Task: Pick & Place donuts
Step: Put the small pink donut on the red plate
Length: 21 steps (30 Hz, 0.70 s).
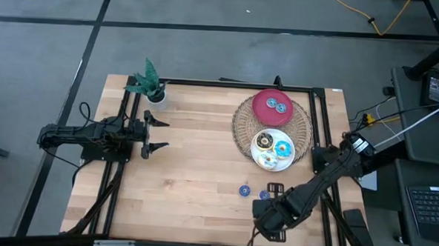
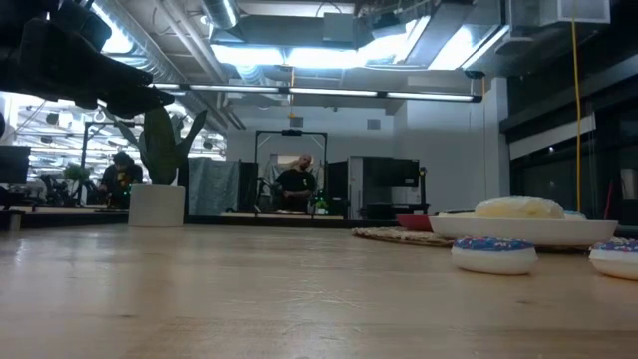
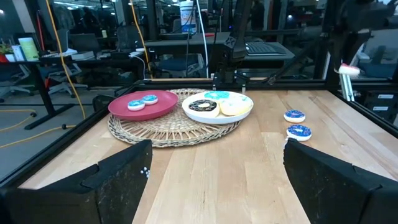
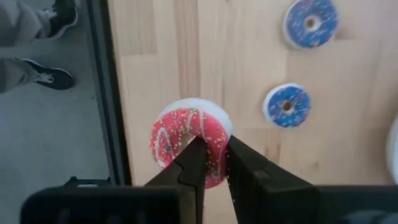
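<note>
My right gripper (image 4: 215, 147) points down over the table's near edge, shut on a small red-pink donut (image 4: 180, 134) with sprinkles. Two small blue donuts (image 4: 287, 106) (image 4: 311, 23) lie flat on the wood close by, also seen from above as blue donuts (image 1: 244, 190) (image 1: 265, 193). A red plate (image 1: 263, 110) holds two small blue donuts (image 1: 276, 105). A white plate (image 1: 257, 156) holds three larger donuts (image 1: 273, 146). Both plates rest on a round woven mat (image 1: 241, 128). My left gripper (image 1: 157, 133) waits open at the table's left, pointing level toward the right. My right gripper pinches one side of the red-pink donut's ring (image 4: 216, 163) between its two fingers. One finger (image 4: 194, 163) comes in at the hole and the other (image 4: 247, 167) lies on the outer edge. The fingers point down from above. The donut is lifted clear of the table and tilted.
A potted plant (image 1: 151, 85) stands at the table's far left corner. A black frame rail (image 1: 236, 84) runs along the far edge and the sides. A person's legs and shoe (image 4: 37, 71) show on the floor beyond the near edge. Bare wood (image 1: 195, 166) spans the table's middle.
</note>
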Each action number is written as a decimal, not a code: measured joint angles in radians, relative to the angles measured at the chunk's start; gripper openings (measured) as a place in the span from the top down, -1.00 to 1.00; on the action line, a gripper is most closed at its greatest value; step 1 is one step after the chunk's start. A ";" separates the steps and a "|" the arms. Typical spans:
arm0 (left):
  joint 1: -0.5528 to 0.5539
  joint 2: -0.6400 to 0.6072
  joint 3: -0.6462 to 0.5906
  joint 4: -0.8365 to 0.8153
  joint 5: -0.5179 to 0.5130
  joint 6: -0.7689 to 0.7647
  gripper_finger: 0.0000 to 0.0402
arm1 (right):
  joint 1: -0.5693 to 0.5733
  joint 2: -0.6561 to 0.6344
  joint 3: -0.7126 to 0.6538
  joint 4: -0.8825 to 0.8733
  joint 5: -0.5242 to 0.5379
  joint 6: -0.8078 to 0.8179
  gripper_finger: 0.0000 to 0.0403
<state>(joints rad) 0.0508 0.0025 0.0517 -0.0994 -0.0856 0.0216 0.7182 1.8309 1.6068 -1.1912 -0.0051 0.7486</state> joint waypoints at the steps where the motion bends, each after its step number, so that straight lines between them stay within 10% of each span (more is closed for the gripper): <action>1: 0.000 0.000 0.000 0.000 0.000 0.000 -0.76 | -0.008 0.000 0.011 -0.015 0.000 -0.017 0.71; 21: 0.000 0.000 0.000 0.000 0.000 0.000 -0.76 | -0.241 -0.001 0.114 -0.179 -0.052 -0.296 0.71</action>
<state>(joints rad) 0.0509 0.0025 0.0521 -0.0998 -0.0860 0.0216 0.4768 1.8301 1.7211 -1.3698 -0.0568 0.4529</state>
